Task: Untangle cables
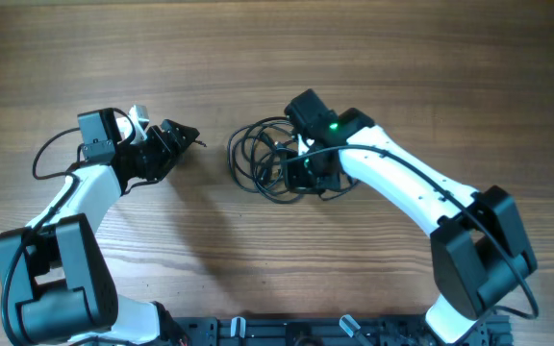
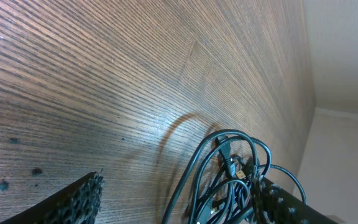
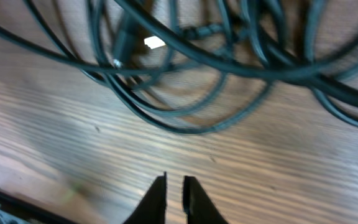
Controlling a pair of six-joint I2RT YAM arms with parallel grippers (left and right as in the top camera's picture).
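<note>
A: Since our right gripper (image 3: 174, 182) has its fingers pinched almost together on nothing, only a slit between them, we have no hold on the cables (image 1: 256, 161) yet. In the wrist view they lie just ahead of the tips, several strands crossing one another.

B: And from above we hang right over the right side of the coil. If we press down as we are, we judge the closed tips would only shove strands across the table (image 1: 402, 58) or pack the loops tighter.

A: Agreed, we would have to part the fingers first. Even then the strands overlap so closely that we might clamp two or three at once, and a pull would drag the whole bundle instead of freeing one cord.

B: What of our left gripper (image 2: 180, 180)?

A: Its fingers stand wide apart and empty, off to the left of the coil with bare wood between. Nothing pins the bundle, so we expect any tug from the right to slide the lot.

B: We also see a small plug end (image 2: 227, 163) among the loops. Drawn through blindly, it could snag on a loop and cinch a knot. Whether it is already threaded under a strand, we cannot tell.
</note>
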